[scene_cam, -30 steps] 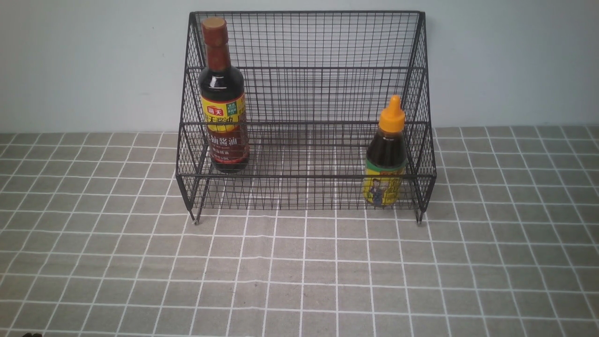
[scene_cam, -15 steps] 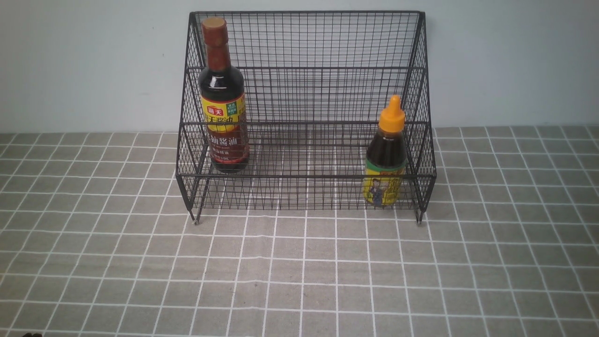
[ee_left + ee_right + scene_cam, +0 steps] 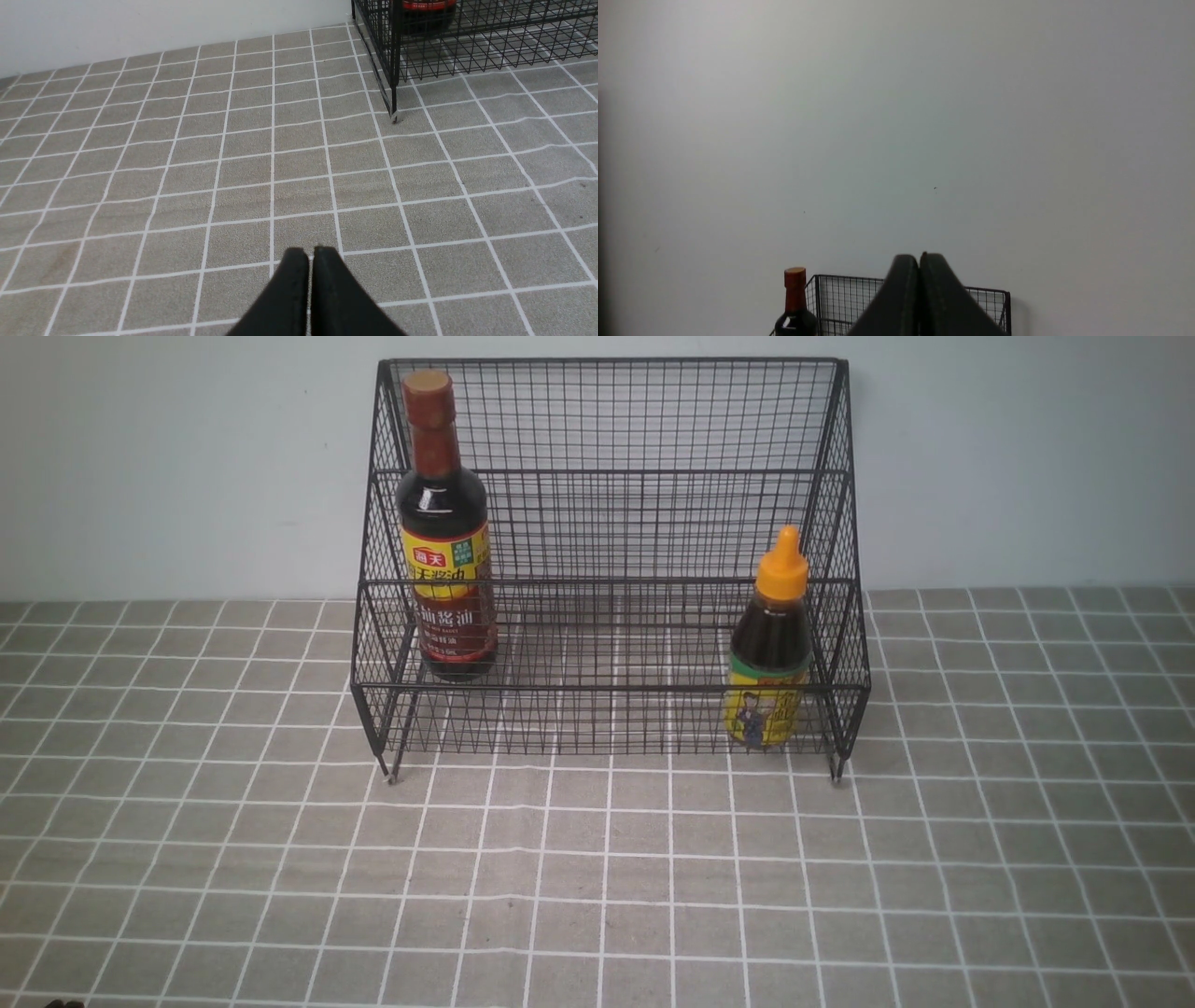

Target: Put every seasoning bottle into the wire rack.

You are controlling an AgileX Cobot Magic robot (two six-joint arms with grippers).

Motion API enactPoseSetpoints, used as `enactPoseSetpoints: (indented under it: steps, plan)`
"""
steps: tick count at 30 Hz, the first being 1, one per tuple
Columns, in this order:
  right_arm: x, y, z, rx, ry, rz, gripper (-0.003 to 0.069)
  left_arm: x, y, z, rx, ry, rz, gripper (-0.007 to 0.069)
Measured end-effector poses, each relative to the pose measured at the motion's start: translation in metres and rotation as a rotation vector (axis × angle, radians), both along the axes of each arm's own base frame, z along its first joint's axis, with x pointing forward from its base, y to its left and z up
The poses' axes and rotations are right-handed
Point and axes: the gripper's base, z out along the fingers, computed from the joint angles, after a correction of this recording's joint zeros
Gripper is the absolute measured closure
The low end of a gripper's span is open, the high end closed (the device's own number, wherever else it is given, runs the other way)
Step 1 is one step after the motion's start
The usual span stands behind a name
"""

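The black wire rack [image 3: 611, 523] stands against the wall. The tall bottle [image 3: 445, 537] with brown cap and yellow-red label stands upright in the rack's left end. The shorter bottle [image 3: 770, 649] with orange nozzle cap stands upright in the lower front tier at the right end. Only a tiny dark tip of my left gripper shows in the front view, at the bottom left edge. My left gripper [image 3: 310, 254] is shut and empty, low over the cloth, in front and to the left of the rack's front left foot [image 3: 395, 116]. My right gripper [image 3: 919, 259] is shut and empty, raised, facing the wall above the rack's top edge [image 3: 840, 280]; the tall bottle's cap [image 3: 795, 280] shows there.
A grey cloth [image 3: 597, 877] with a white grid covers the table in front of the rack. A pale wall [image 3: 187, 467] runs right behind the rack.
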Motion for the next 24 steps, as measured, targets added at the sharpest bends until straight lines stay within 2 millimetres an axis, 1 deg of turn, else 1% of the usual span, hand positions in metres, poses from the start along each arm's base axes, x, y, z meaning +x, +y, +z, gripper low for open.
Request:
enactPoseSetpoints:
  steps: [4, 5, 8, 11, 12, 14, 17, 19, 24]
  plan:
    - [0.003, 0.001, -0.010, -0.051, 0.072, -0.016, 0.0671, 0.000, 0.000, 0.000, 0.000, 0.000, 0.000, 0.0631]
    - [0.005, 0.002, -0.015, -0.064, 0.094, -0.044, 0.0671, 0.000, 0.000, 0.000, 0.000, 0.000, 0.000, 0.0631]
    - [0.018, 0.004, -0.038, -0.100, 0.176, -0.159, 0.0671, 0.000, 0.000, 0.000, 0.000, -0.001, 0.000, 0.0631]
    - [0.033, 0.005, -0.068, -0.132, 0.277, -0.258, 0.0671, 0.000, 0.000, 0.000, 0.000, -0.001, 0.000, 0.0631]
    - [0.040, 0.005, -0.088, -0.155, 0.339, -0.296, 0.0671, 0.000, 0.000, 0.000, 0.000, -0.001, 0.000, 0.0631]
    - [0.050, 0.003, -0.120, -0.174, 0.439, -0.338, 0.0671, 0.000, 0.000, 0.000, 0.000, -0.001, 0.000, 0.0631]
    - [0.057, 0.002, -0.157, -0.194, 0.545, -0.367, 0.0671, 0.000, 0.000, 0.000, 0.000, -0.001, 0.000, 0.0631]
    - [0.059, 0.002, -0.176, -0.203, 0.599, -0.371, 0.0671, 0.000, 0.000, 0.000, 0.000, -0.001, 0.000, 0.0631]
    - [0.061, 0.002, -0.175, -0.185, 0.549, -0.372, 0.0671, 0.000, 0.000, 0.000, 0.000, 0.000, 0.000, 0.0631]
